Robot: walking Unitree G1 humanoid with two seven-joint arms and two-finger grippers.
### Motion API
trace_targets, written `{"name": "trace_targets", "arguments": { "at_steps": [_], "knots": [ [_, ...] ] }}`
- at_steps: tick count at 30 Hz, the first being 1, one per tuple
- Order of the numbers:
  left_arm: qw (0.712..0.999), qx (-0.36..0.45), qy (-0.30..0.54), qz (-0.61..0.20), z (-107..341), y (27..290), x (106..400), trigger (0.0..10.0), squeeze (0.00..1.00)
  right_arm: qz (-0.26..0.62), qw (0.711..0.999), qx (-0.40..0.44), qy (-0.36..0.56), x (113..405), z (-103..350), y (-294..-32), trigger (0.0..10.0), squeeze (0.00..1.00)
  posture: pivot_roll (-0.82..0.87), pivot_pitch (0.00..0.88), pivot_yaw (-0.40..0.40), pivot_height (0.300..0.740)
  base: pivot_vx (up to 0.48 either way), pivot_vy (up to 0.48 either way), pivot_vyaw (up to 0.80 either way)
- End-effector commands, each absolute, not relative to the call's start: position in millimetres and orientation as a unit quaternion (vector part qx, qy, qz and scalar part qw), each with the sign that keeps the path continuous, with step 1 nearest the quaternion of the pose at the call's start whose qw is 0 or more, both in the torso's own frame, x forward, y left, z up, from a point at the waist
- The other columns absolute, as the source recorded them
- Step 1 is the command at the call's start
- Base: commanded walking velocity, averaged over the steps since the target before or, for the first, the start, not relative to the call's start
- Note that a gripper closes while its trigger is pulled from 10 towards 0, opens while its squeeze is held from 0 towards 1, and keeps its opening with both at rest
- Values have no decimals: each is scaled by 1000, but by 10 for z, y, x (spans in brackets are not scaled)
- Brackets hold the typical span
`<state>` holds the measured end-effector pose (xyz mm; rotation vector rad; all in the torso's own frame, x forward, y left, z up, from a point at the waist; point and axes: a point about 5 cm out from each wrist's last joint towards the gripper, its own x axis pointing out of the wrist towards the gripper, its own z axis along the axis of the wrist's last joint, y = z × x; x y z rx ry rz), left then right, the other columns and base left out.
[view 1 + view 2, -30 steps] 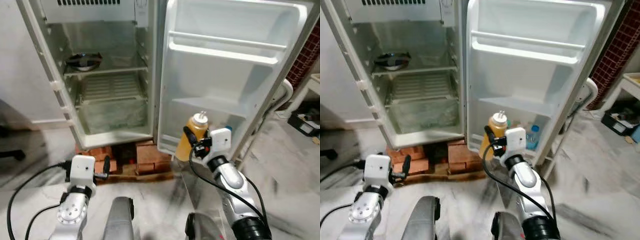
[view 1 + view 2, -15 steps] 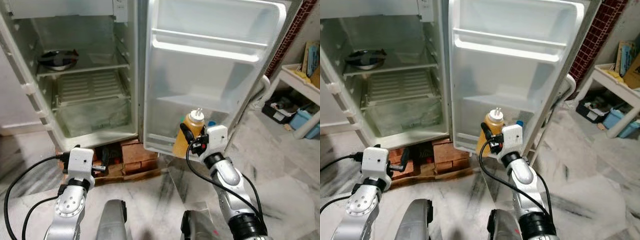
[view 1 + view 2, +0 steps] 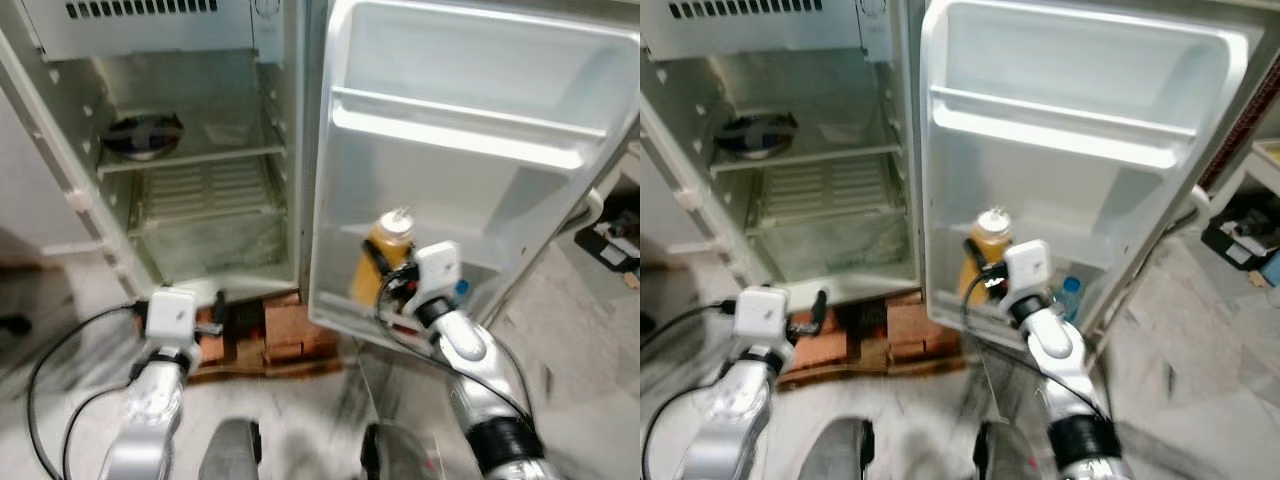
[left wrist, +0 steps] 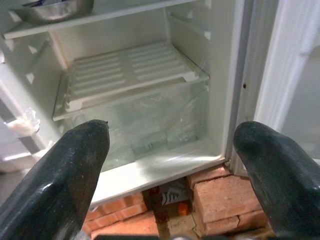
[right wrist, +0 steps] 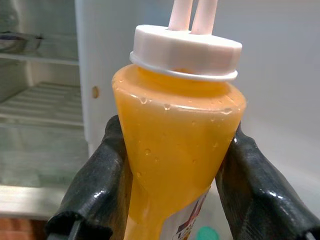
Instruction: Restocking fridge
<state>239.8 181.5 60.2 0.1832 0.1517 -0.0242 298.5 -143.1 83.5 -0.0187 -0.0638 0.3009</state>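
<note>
Colours at the open fridge

Fridge [image 3: 290, 120] interior was white, with a white ribbed shelf [image 4: 127, 72] and a clear crisper drawer [image 4: 150, 122]; door [image 3: 470, 130] liner white too. Sauce bottle [image 5: 175, 155] was orange-yellow with a white cap [image 5: 185, 50] and twin white nozzles, its label partly red. Right gripper [image 5: 172, 185] fingers were black, as were left gripper [image 4: 170, 165] fingers; both wrist housings white, arms silver. Bowl [image 3: 140, 135] on the far left shelf looked dark metallic. Bricks [image 3: 285, 335] under the fridge were red-brown. Floor [image 3: 570, 380] was grey-white marble with dark streaks. Small bottle [image 3: 1068, 296] in the door had a blue cap.
</note>
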Motion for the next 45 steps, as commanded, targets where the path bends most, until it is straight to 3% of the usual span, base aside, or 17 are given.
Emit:
{"name": "trace_targets", "arguments": {
  "at_steps": [1, 13, 40, 45],
  "knots": [
    [992, 99, 76, -5, 611, 1870, 2410, 10000, 0, 162, 986, -3, -46, 3012, 884, -1321, 10000, 0, 68, 0, -59, 637, 0, 0, 0],
    [992, 105, 75, -8, 603, 1892, 2405, 10000, 0, 161, 986, 8, -49, 3032, 886, -1309, 10000, 0, 78, 0, -63, 637, 0, 0, 0],
    [993, 93, 72, -10, 605, 1868, 2370, 10000, 0, 160, 986, 10, -52, 3019, 879, -1344, 10000, 0, 72, 0, -66, 637, 394, 0, 0],
    [993, 92, 77, -2, 584, 1864, 2326, 10000, 0, 169, 984, 17, -52, 3005, 878, -1322, 10000, 0, 75, 0, -67, 637, 0, 0, 0]
  ]
}}
